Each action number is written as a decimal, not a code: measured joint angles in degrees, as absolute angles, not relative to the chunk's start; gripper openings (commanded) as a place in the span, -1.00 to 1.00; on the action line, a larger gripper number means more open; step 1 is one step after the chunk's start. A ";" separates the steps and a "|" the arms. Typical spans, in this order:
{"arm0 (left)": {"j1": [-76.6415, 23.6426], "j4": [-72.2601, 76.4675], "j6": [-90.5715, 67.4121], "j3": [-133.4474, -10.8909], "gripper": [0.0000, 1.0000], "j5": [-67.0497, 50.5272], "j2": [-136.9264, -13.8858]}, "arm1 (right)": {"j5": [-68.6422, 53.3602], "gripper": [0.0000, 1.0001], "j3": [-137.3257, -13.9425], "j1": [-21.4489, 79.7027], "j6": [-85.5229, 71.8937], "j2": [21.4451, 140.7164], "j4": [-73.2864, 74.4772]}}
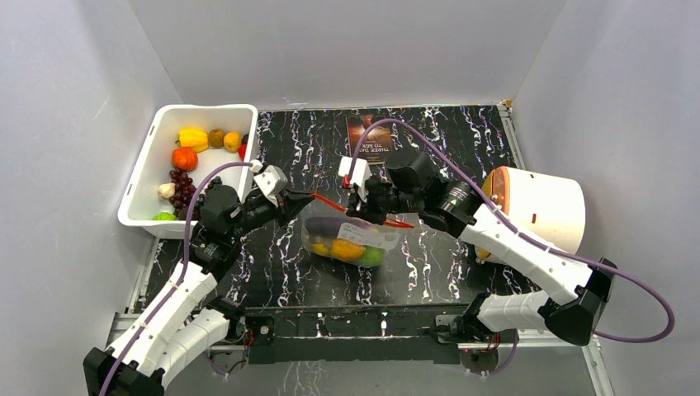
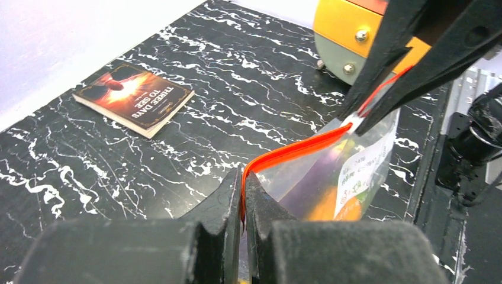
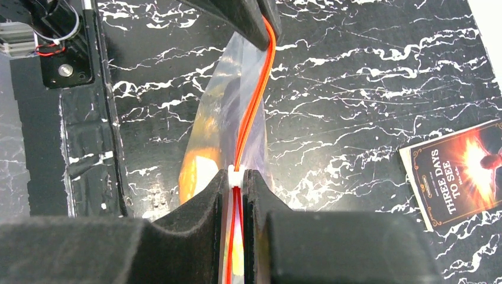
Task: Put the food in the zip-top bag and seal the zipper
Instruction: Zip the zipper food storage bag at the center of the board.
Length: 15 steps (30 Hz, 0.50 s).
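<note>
Desk (image 1: pixel 446 140) centre obstructed — zip-top bag (image 1: pixel 351 241) strung by its zipper (image 1: pixel 326 201) between left end effector (image 1: pixel 309 198) and right end effector (image 1: pixel 363 205). White tub (image 1: pixel 136 194) lines the left edge, book (image 1: pixel 369 136) the far edge, white drum (image 1: pixel 545 206) the right edge. Bare desk — far-right corner, near edge.

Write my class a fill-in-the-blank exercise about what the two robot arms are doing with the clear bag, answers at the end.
The left gripper and the right gripper are each shut on the zipper of the clear floppy plastic zip-top bag; the zipper's colour is ____.
The white rectangular plastic tub of fruit stands on the ____ arm's side.
The paperback book on the black marbled table is titled Three Days to ____.
Missing words: red-orange; left; See.
</note>
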State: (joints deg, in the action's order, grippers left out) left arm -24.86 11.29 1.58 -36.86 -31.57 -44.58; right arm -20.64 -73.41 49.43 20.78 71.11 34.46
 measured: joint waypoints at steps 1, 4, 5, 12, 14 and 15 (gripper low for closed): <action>-24.86 11.00 1.56 -36.86 -1.00 -30.72 -44.58 | -20.32 -1.00 -73.12 49.36 20.71 70.81 34.54; -24.86 10.15 1.65 -36.86 -1.00 -28.62 -44.58 | -19.22 -1.00 -72.25 49.21 20.49 69.97 34.59; -24.86 9.93 1.72 -36.88 -1.00 -27.92 -44.58 | -18.92 -1.00 -72.03 49.15 20.38 69.67 34.76; -24.86 9.43 1.98 -37.54 -1.00 -25.43 -44.58 | -16.45 -1.00 -69.97 48.95 19.03 66.24 35.46; -24.86 9.32 2.02 -37.80 -1.00 -24.51 -44.58 | -15.64 -1.00 -69.41 48.95 18.48 65.12 35.79; -24.86 9.30 2.17 -37.85 -1.00 -23.99 -44.58 | -15.03 -1.00 -69.23 48.95 18.11 64.69 36.03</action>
State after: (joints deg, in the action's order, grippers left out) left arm -24.86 9.30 2.17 -37.85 -23.99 -44.58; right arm -15.03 -69.23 48.95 18.11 64.69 36.03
